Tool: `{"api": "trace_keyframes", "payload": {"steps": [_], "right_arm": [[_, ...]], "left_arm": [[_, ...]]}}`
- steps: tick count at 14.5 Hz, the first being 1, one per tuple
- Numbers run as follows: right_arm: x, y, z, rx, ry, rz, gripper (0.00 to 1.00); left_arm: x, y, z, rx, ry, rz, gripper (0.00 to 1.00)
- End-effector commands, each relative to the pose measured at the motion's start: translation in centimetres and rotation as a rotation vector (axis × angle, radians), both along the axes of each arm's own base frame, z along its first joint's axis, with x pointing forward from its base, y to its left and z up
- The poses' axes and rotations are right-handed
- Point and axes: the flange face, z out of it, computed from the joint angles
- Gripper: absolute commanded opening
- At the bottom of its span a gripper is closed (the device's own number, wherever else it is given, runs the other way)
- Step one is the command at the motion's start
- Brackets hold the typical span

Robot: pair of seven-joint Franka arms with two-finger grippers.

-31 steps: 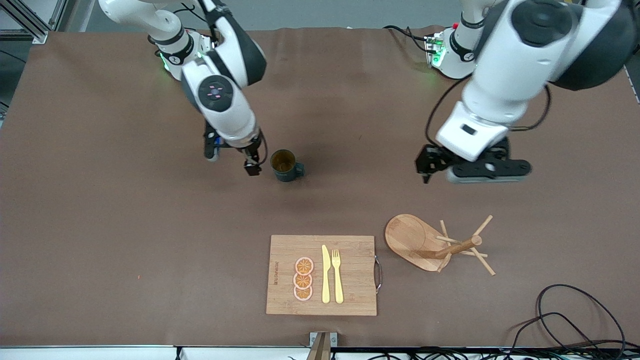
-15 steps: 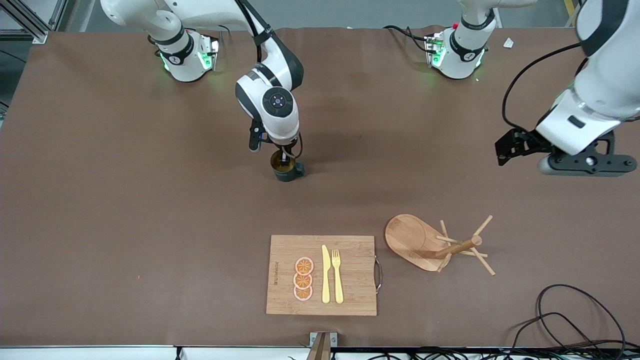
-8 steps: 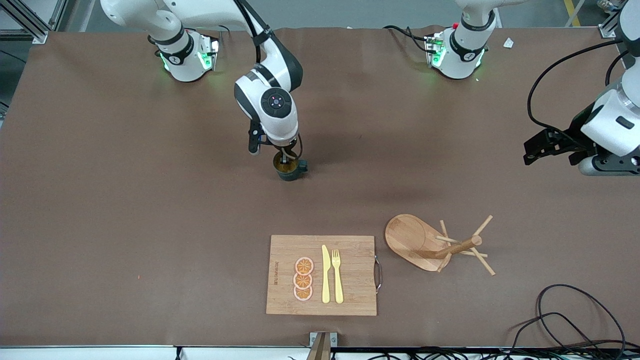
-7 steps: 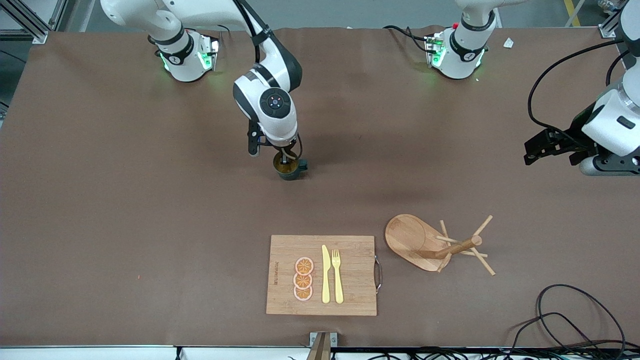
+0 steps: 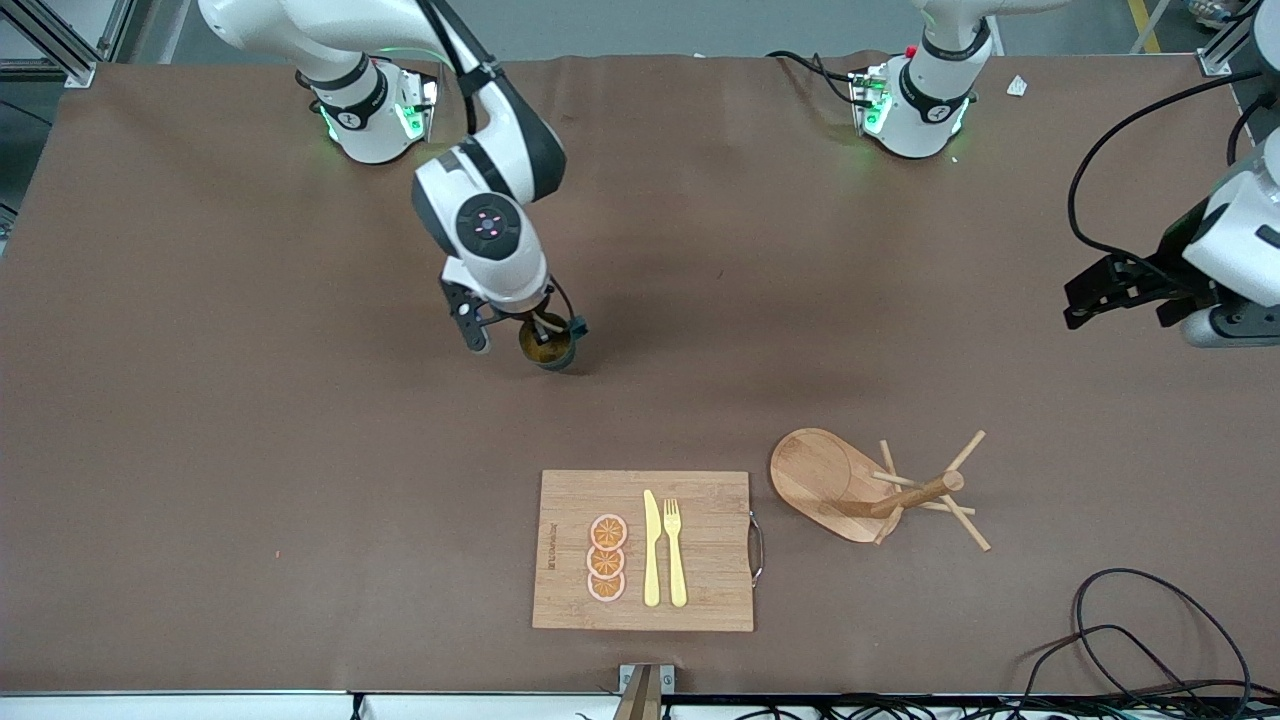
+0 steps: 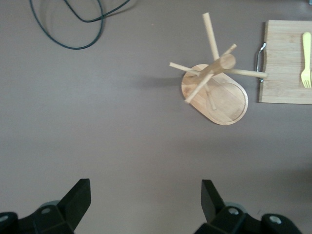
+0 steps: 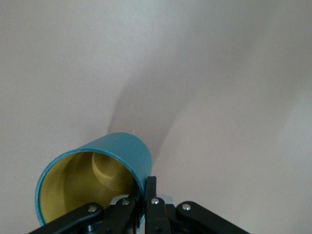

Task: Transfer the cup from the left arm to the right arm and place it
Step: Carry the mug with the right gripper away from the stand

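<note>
Cup [image 5: 547, 346] hangs tilted over the tabletop [image 5: 200, 400] middle, its rim clamped in our right tool [image 5: 543, 328], while our left tool [image 5: 1135, 290], fingers [image 6: 78, 197] spread apart and holding nothing, waits over the left arm's end of the tabletop.

Brown mat [image 5: 200, 420] covers whole table, w/ faint creases. Grey floor strip past its top edge, metal frame rails [image 5: 45, 40] at the corners. Black cable [image 5: 1150, 630] coils near one corner. Even overhead light.
</note>
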Motion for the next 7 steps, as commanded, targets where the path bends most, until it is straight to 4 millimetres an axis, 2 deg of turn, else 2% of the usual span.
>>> {"api": "trace_keyframes", "payload": {"steps": [1, 3, 4, 6, 7], "right_arm": [[1.1, -4.1, 2.8, 0.055, 0.03, 0.225, 0.0], [2.1, -7.5, 4.4, 0.091, 0.07, 0.422, 0.0], [2.9, -10.3, 5.3, 0.116, 0.087, 0.506, 0.0], [3.7, -14.5, 6.2, 0.169, 0.119, 0.692, 0.0], [4.3, -17.4, 6.2, 0.203, 0.13, 0.791, 0.0]], "left_arm": [[-1.4, 0.4, 1.9, -0.015, -0.009, 0.002, 1.0], [-1.4, 0.6, 1.9, -0.01, -0.009, 0.001, 1.0], [-1.3, 1.0, 1.9, -0.013, -0.009, 0.008, 1.0], [-1.3, 1.3, 1.8, -0.013, -0.006, 0.014, 1.0], [-1.2, 1.4, 1.8, -0.013, -0.006, 0.016, 1.0]]}}
